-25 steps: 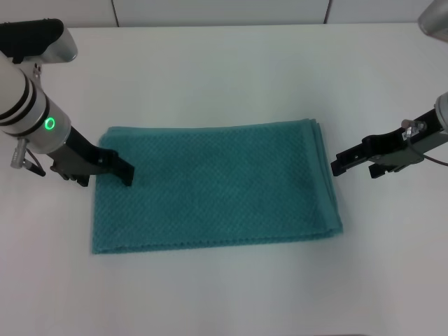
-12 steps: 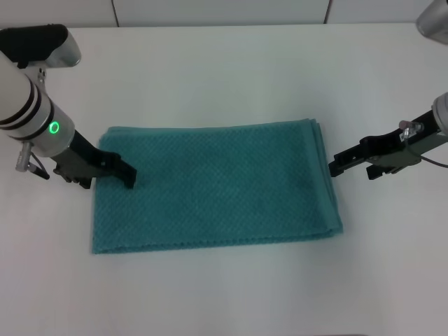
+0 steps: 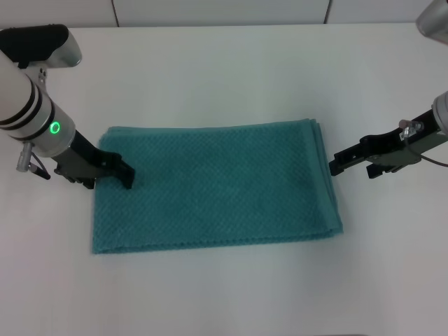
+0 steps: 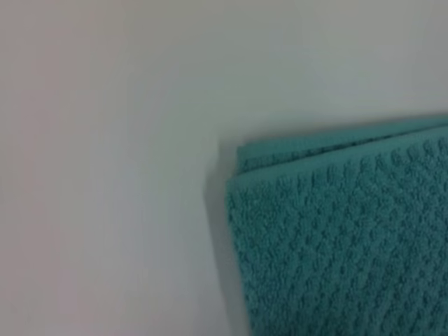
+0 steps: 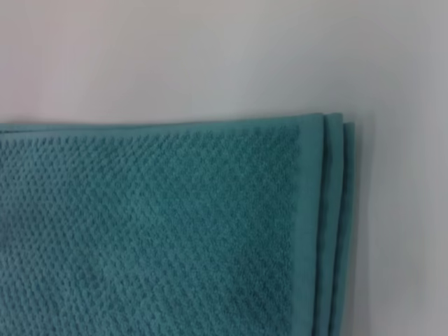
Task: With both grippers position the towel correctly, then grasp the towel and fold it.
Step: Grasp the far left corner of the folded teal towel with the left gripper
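both grippers are open; left gripper [image 3: 126, 175] on towel [image 3: 217, 185], right gripper [image 3: 337, 164] beside it; i'd pinch all layers.

The white table [image 3: 224, 70] is lying bare on every side of the towel [image 3: 217, 185], leaving open approaches from front, back and both ends. The left gripper [image 3: 126, 175] is occupying the towel's left edge, and the right gripper [image 3: 336, 165] is sitting just beside its layered right edge.
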`<action>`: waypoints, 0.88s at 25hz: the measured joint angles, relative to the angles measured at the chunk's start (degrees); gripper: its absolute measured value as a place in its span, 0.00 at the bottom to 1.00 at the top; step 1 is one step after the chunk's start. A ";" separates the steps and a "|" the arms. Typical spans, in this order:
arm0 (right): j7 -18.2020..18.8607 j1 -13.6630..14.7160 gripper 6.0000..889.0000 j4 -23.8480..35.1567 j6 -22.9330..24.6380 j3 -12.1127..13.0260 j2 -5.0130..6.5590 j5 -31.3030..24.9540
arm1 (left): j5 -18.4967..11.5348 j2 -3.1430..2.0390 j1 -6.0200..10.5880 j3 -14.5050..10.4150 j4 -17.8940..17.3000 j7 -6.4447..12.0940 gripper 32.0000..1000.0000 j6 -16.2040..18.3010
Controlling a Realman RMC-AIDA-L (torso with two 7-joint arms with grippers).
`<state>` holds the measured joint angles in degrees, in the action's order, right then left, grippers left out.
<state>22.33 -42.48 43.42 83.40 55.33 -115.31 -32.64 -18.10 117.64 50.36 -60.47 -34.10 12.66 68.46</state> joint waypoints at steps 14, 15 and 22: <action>0.49 0.14 0.99 -0.33 -0.09 -1.68 0.00 -0.18 | -3.50 -0.34 -0.57 0.37 0.00 2.49 0.34 0.42; 0.49 0.17 0.99 -0.39 -0.09 -1.69 0.00 -0.18 | -3.75 -0.35 -0.61 0.43 0.00 2.82 0.32 0.43; 0.52 0.18 0.99 -0.88 -0.11 -1.72 0.00 -0.17 | -4.53 -0.40 -0.86 0.46 0.00 4.06 0.16 0.58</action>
<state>22.85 -42.30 42.54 83.30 53.61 -115.31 -32.81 -22.63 117.24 49.51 -60.01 -34.10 16.72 69.04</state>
